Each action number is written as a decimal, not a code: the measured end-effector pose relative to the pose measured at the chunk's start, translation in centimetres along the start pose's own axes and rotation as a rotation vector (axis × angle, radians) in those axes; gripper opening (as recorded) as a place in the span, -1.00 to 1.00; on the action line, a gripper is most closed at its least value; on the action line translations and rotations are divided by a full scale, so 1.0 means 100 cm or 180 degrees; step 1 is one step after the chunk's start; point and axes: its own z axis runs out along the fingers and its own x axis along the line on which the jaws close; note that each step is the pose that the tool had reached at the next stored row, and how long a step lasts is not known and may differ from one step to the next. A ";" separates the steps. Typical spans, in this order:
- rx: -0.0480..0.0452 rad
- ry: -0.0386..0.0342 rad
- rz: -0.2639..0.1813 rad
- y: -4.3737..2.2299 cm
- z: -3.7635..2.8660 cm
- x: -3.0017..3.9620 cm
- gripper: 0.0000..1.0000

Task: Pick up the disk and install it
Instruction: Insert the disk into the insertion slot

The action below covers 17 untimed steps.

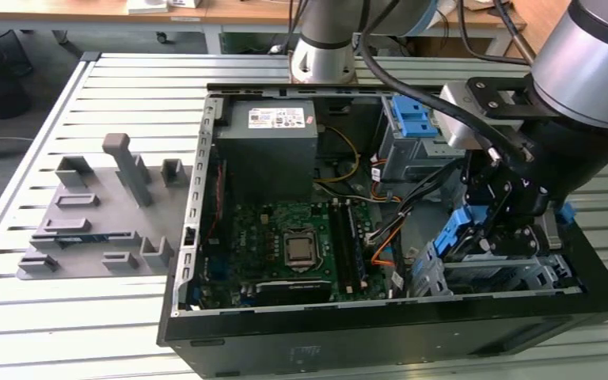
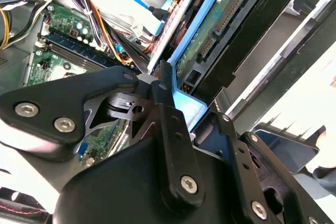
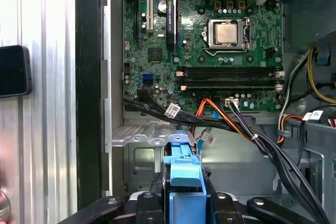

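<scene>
One gripper (image 3: 182, 202) pinching the disk (image 3: 184, 170) by its blue carrier frame, poised at the metal drive cage (image 1: 505, 273), inside the open computer case (image 1: 336, 342), motherboard (image 3: 210, 35) nearby

Your arm (image 1: 600, 55) is built of smooth silver-grey tubes with darker grey joint bands, black cables (image 1: 389, 75) loop alongside it, and its hand (image 1: 499, 229) is matte black linkage plates fastened with round silver screws (image 2: 189, 184).
</scene>
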 end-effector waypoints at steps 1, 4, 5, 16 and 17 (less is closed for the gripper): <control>0.0000 0.0000 0.0000 0.0000 0.0010 0.0000 -0.27; 0.0000 0.0000 0.0000 0.0000 0.0037 0.0000 -0.27; 0.0000 0.0000 0.0000 0.0000 0.0042 0.0000 -0.27; 0.0000 0.0010 0.0000 0.0000 0.0044 0.0000 -0.12; 0.0000 0.0010 0.0000 0.0000 0.0044 0.0000 -0.12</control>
